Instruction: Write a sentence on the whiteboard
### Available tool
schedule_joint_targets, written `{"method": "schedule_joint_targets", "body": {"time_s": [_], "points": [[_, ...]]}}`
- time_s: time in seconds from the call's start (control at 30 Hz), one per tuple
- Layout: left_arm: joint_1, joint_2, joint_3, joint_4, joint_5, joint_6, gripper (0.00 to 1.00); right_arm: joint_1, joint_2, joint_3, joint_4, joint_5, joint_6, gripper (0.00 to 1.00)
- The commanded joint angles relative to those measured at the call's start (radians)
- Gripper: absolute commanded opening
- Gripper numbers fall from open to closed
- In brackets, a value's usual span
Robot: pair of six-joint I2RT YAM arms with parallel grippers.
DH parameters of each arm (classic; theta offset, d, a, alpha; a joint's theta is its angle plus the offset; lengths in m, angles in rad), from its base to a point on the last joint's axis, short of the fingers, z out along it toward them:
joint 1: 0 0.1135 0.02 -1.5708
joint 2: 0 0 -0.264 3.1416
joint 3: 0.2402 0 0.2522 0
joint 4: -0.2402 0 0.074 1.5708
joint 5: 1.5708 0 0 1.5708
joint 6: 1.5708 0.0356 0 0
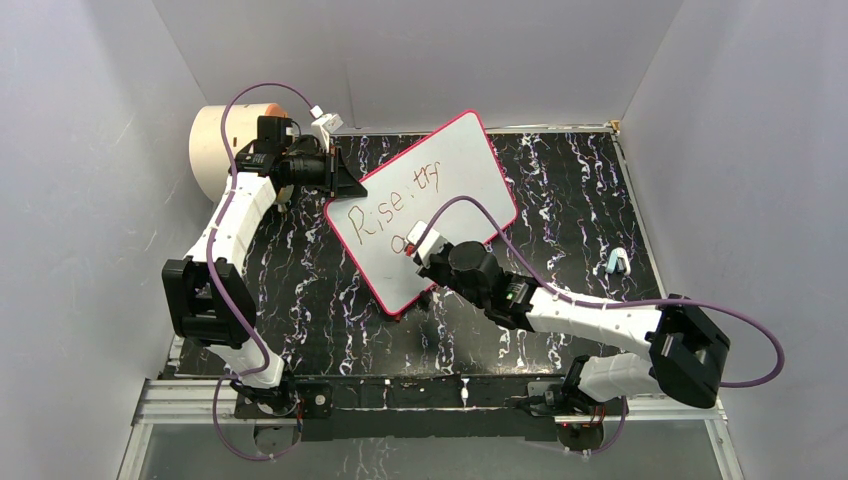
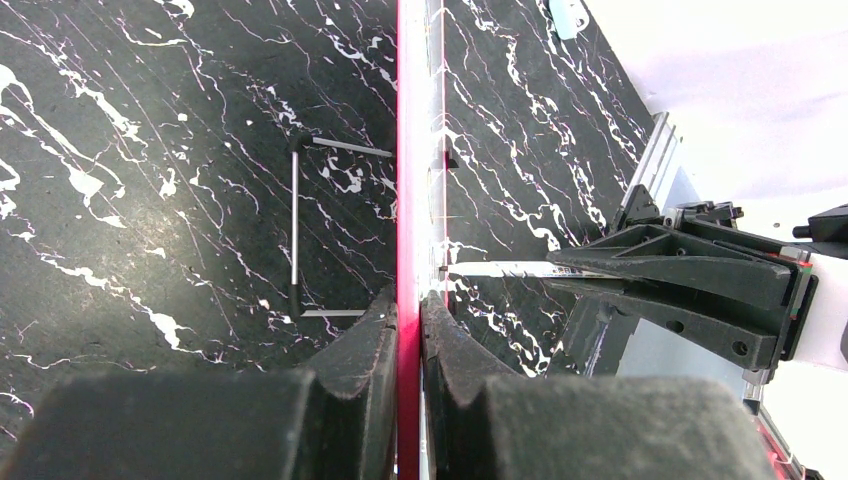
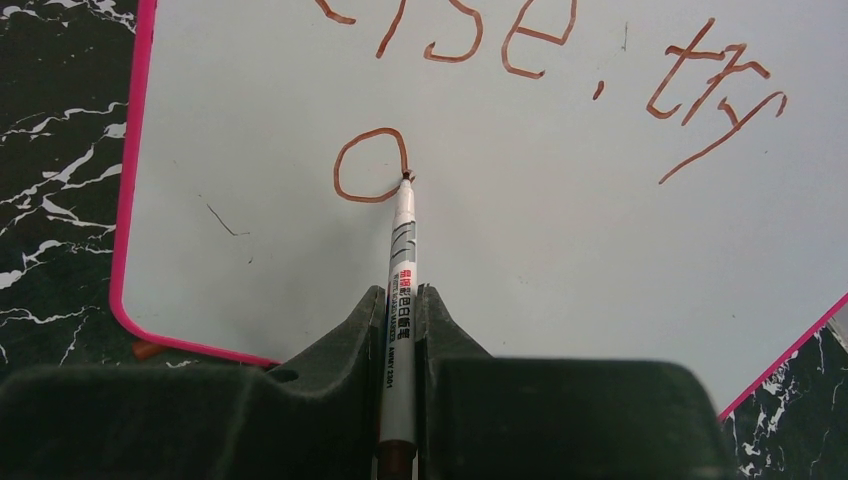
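Marker (image 3: 401, 235) is clamped in the right jaws, tip touching the whiteboard (image 3: 560, 300), mid-counter (image 1: 570, 180), at a loop below the sentence (image 3: 540, 50), "Rise, try". The pink rim is pinched by the left jaws. Pressure should be kept light and the board steadied for clean strokes.

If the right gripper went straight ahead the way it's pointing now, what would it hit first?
The whiteboard. The marker clamped in the right gripper leads, and its tip seems to touch the board at the reddish loop below "Rise", so any advance presses it into that surface.
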Motion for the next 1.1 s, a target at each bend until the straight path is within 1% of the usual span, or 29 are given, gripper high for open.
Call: {"method": "schedule_joint_targets", "body": {"time_s": [0.0,0.23,0.53,0.83,1.07], "points": [[-0.015,0.002,-0.043,-0.087,-0.049,0.046,0.0,-0.003,-0.024,0.032,-0.041,-0.01,0.027,0.0],[-0.013,0.002,-0.042,-0.086,-0.049,0.045,0.0,-0.003,-0.038,0.025,-0.069,0.002,0.035,0.0],[-0.012,0.002,-0.042,-0.084,-0.048,0.044,0.0,-0.004,-0.038,0.027,-0.052,0.08,0.036,0.0],[-0.012,-0.001,-0.045,-0.083,-0.046,0.043,0.0,-0.006,-0.096,0.029,-0.027,0.049,0.06,0.0],[-0.012,0.002,-0.048,-0.08,-0.046,0.042,0.0,-0.028,-0.063,0.044,-0.003,0.053,0.064,0.0]]}}
